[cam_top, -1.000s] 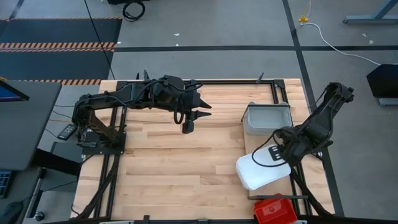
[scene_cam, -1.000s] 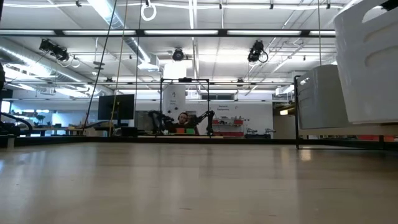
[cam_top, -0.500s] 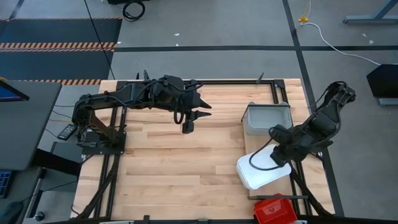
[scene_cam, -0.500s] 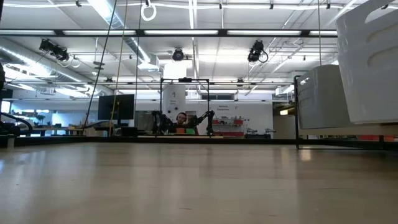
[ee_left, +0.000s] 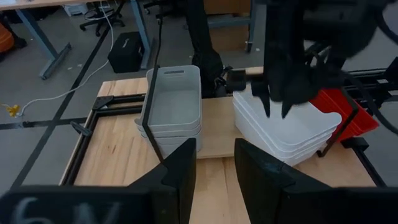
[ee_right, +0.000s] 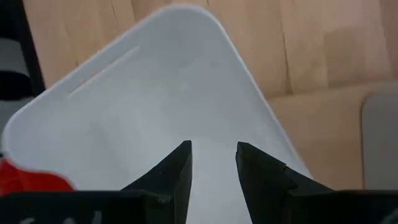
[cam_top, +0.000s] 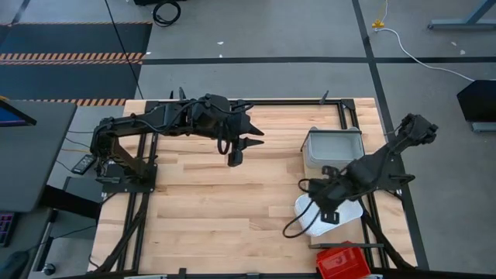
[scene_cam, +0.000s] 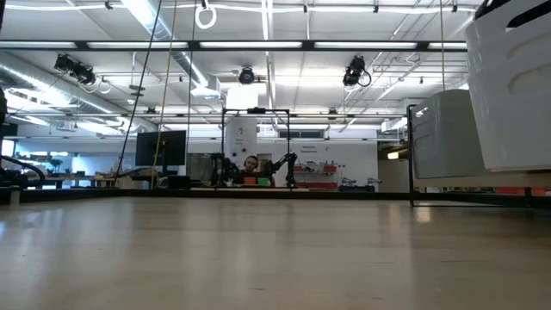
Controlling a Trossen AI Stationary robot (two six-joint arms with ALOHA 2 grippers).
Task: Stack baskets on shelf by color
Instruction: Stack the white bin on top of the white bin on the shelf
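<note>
Presently logged: one stack of three white baskets [ee_left: 287,127], with the right gripper [cam_top: 325,211] above it, fingers parted, holding nothing; one grey stack [ee_left: 172,109], count unclear, just beside; one red basket [cam_top: 342,262] near. Left gripper [cam_top: 233,157] hung mid-table, fingers parted, empty.

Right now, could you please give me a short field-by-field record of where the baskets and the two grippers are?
white baskets: nested stack, near right side of the table
grey baskets: nested stack, beyond the white stack, apart from it
red basket: at the near table edge, beside the white stack
right gripper: open, over the white stack
left gripper: open, raised over the table's far middle, holding nothing
shelf: at the right of the table, under the white and grey stacks
</note>
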